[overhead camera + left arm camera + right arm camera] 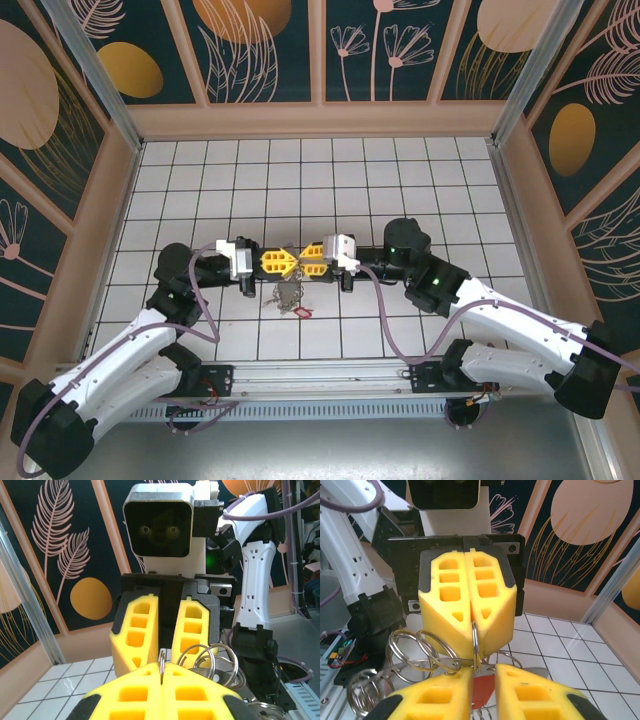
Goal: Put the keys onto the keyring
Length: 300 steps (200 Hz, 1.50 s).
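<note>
My two grippers meet tip to tip above the middle of the tiled floor. The left gripper [291, 263] [162, 669] is shut on the keyring [162, 657] [476, 640], a thin metal ring standing on edge between its yellow pads. The right gripper [304, 264] [482, 672] faces it with its fingers a little apart. The ring sits in that gap against one finger. A bunch of keys [288, 296] with a red tag [303, 312] [482, 692] hangs under the grippers. More linked metal rings [417, 652] [220, 660] dangle beside the held one.
White tiled floor [450, 200] is fenced by wooden walls [315, 120] at the back and both sides. Purple cables [385, 320] loop from both arms near the front rail [320, 375].
</note>
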Available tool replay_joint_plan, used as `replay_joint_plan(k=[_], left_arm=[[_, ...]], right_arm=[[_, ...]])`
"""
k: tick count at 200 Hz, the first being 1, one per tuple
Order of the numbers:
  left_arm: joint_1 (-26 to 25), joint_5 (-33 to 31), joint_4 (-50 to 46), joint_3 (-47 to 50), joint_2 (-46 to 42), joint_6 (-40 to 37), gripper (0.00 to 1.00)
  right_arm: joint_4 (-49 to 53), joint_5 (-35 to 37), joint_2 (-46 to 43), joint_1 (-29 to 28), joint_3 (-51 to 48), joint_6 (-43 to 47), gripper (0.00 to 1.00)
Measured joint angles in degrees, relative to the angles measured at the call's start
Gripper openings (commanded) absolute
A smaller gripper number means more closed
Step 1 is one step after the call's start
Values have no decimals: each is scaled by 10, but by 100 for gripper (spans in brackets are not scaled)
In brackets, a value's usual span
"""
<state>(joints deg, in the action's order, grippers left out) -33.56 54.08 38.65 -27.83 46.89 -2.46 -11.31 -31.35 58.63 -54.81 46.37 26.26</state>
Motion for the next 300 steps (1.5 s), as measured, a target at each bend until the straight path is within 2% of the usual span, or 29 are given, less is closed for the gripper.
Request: replay_joint_plan(k=[76,107,124,134,143,150,180,205,236,282,300], left_arm=[[0,1,-24,0,-1,-18,0],[0,1,-24,0,6,-18,0],[2,0,-24,0,8,-18,0],[2,-1,-24,0,7,-18,7],[2,-3,-28,0,6,-21,22],[2,-7,-37,-1,3,-26,25],[2,-51,-159,-30,-27,-92,30],[0,-99,-292,-78,-42,-170,27],[0,-145,-438,-144,-4,-263,22],[0,-162,-530,-158,34,-313,25],[0,-163,-534,-159,29,-320,20]], right_arm=[[17,-1,-7,0,0,4,19],[16,-3,-7,0,0,1,5],[16,-2,-5,1,0,3,0],[15,-2,-5,1,0,3,0],[15,0,-5,1,0,4,0],[17,0,-3,0,0,4,0],[74,17,8,-3,27,26,0],[147,48,23,-7,76,56,0],[220,83,53,-9,131,91,0],[278,118,87,-17,138,114,0],[290,126,90,-19,138,120,0]])
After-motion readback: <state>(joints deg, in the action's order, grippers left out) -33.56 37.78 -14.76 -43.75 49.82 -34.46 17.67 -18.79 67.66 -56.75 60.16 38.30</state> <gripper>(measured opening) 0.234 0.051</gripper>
